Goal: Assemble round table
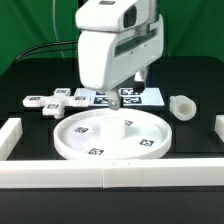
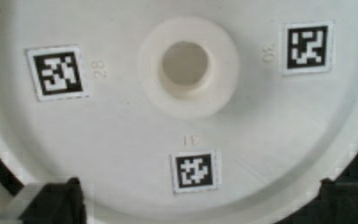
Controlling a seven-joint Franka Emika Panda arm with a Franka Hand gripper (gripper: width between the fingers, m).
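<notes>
Jaws stand released and spread wide, with nothing between them. In the wrist view the two dark fingertips (image 2: pixel 60 196) of the gripper (image 2: pixel 190 196) are above the big round disc (image 2: pixel 123 130). They do not touch it. The disc lies flat; its raised hub (image 2: pixel 185 68) has a hole in the middle, and four square tags sit around it.

In the exterior view the disc is in the lower middle of the frame on the black table (image 1: pixel 36 125). The white arm (image 1: pixel 112 40) hangs over its far part. Just behind the disc lies the marker board (image 1: pixel 150 97). The flat cross piece (image 1: pixel 57 102) lies at the exterior view's left, beside the board. The short cylinder (image 1: pixel 183 106) is at the exterior view's right, apart from the disc. White wall bars (image 1: pixel 110 172) close the front and both sides.
</notes>
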